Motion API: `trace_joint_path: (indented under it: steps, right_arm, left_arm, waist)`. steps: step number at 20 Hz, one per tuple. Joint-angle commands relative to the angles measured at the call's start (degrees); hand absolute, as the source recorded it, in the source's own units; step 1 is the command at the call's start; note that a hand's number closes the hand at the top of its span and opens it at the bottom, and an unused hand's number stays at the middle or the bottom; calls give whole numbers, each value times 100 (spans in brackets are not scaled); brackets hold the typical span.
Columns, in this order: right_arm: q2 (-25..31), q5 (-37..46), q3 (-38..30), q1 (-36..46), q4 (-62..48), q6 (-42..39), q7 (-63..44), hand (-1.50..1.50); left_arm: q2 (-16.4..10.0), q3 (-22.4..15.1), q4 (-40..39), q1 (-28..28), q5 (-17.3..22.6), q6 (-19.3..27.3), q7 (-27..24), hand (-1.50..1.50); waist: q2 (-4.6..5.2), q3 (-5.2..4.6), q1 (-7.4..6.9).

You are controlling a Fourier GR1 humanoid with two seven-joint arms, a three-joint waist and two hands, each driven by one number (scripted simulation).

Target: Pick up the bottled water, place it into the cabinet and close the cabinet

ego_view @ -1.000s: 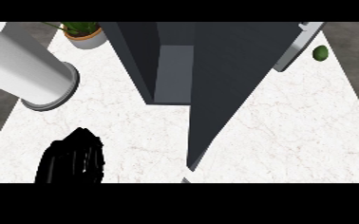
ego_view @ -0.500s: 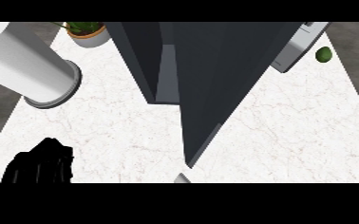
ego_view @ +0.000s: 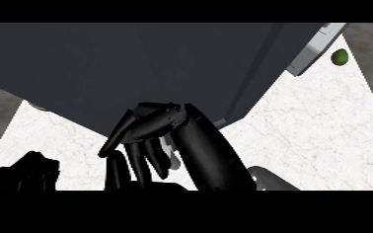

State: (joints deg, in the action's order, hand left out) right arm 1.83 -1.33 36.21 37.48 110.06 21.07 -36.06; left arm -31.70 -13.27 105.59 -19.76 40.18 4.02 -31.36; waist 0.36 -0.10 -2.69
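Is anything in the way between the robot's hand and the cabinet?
No, nothing visible. The right hand is right up against the dark cabinet, and nothing shows between them.

I see my right hand (ego_view: 198, 145) raised mid-view, its fingers (ego_view: 120, 138) relaxed and drooping down-left, with its grey forearm (ego_view: 271, 176) at the lower edge. My left hand (ego_view: 30, 170) sits low at the left edge.
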Motion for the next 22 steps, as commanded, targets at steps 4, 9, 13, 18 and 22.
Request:
trace_joint_path:
  steps: [4, 9, 13, 18, 22]
  right_arm:
    - [-178, -1417, -1278, 821, -2207, -751, 930, 150]
    - [-16, -1602, -2090, 1184, -3659, -1765, 1901, 150]
    - [166, -1683, -2567, 1616, -4635, -2180, 2313, 150]
    - [218, -1502, -2465, 1532, -5106, -2303, 2751, 150]
    - [397, -1616, -2593, 1678, -5347, -2625, 2907, 150]
  left_arm:
    - [-66, 206, 49, -466, 28, -459, -231, 150]
    - [-8, 414, -92, -142, 96, -446, -26, 150]
    - [-36, 420, 29, -760, -27, -789, -319, 150]
    - [-359, 741, 79, -392, 306, -852, 119, 150]
    - [-155, 610, -86, -264, 118, -762, -6, 150]
  waist:
    - [16, 9, 15]
    - [20, 10, 116]
    - [18, 9, 21]
    - [76, 9, 3]
    - [108, 1, 16]
